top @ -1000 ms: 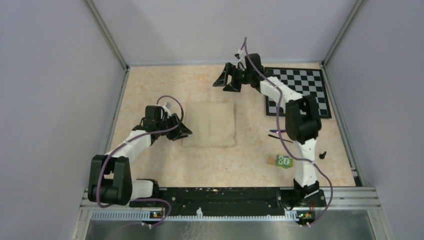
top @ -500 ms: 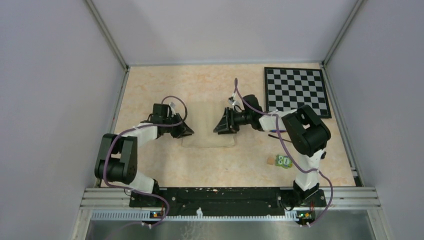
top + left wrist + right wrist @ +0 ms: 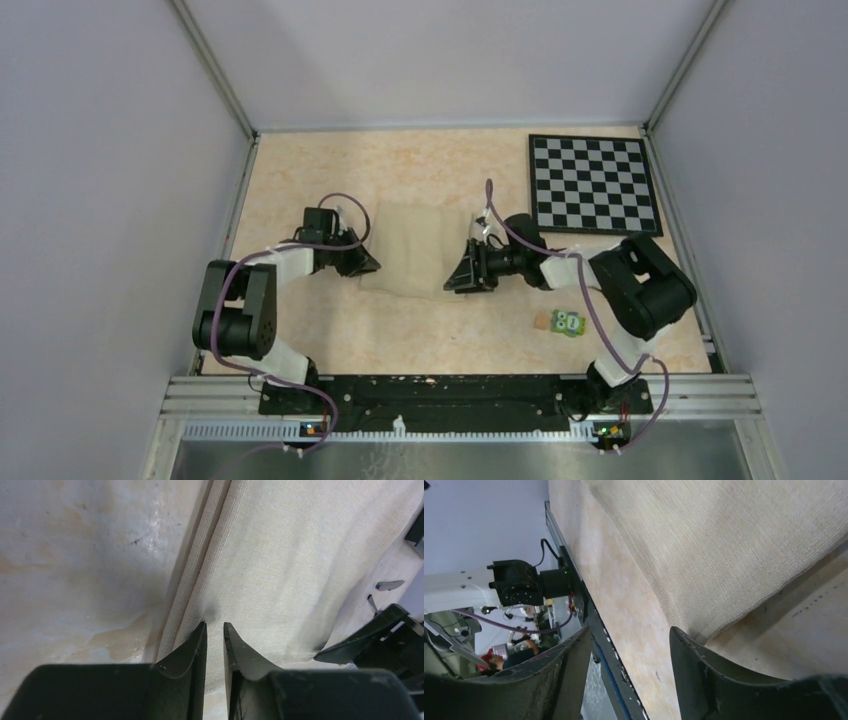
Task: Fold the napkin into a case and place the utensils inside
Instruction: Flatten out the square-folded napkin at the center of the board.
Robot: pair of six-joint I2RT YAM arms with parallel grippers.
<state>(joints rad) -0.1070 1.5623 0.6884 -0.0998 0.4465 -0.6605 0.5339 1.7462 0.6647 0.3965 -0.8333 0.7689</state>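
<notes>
Napkin point(image 3: 415, 245): lies flat left of the tabletop's point(image 3: 300, 170) middle, its left edge layered.
Left gripper point(image 3: 214, 625): fingers nearly together, over the cloth by that left edge, holding nothing.
Right gripper point(image 3: 629, 630): fingers apart, astride the near-right corner, holding nothing.
Progress: early by my reckoning. No case is formed, and the utensils lie to the napkin's right.
Surroundings: chessboard point(image 3: 593, 185) in the far-right corner, green block point(image 3: 569, 322) near the front right. Neither obstructs.

- Napkin point(image 3: 415, 245): in your top view its left edge sits under the left gripper point(image 3: 362, 262) and its near right corner under the right gripper point(image 3: 460, 278). Both wrist views crop it.
- Left gripper: it pinches no cloth.
- Tan scrap point(image 3: 541, 321) beside the green block point(image 3: 569, 322): too small to identify.
</notes>
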